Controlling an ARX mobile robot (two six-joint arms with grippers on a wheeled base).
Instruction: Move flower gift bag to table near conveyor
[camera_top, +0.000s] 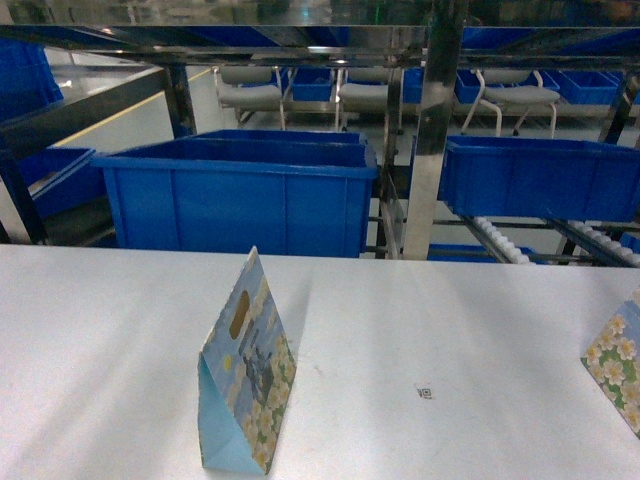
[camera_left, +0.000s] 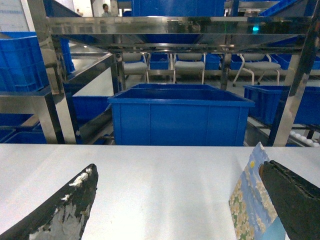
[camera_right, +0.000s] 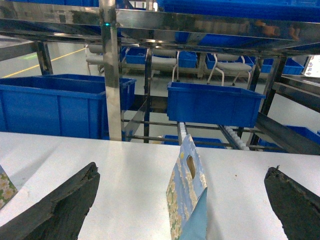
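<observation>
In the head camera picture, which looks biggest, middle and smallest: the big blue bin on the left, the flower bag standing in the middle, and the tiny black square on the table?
1. Big blue bin, though it sits farther back.
2. Flower gift bag, nearer the camera, so it looks bigger than it really is.
3. Black square marker, by far the smallest.

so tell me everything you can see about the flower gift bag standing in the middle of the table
The flower gift bag stands upright on the white table, narrow edge toward the head camera. It looks like glossy paper, printed with pale daisies along the bottom and a darker blue picture above, with plain light-blue gusseted sides. It tapers to a closed top with an oval die-cut handle hole. Only the tabletop touches it; neither gripper holds it. A small black marker lies apart to its right, and a second floral bag sits at the right edge.
</observation>
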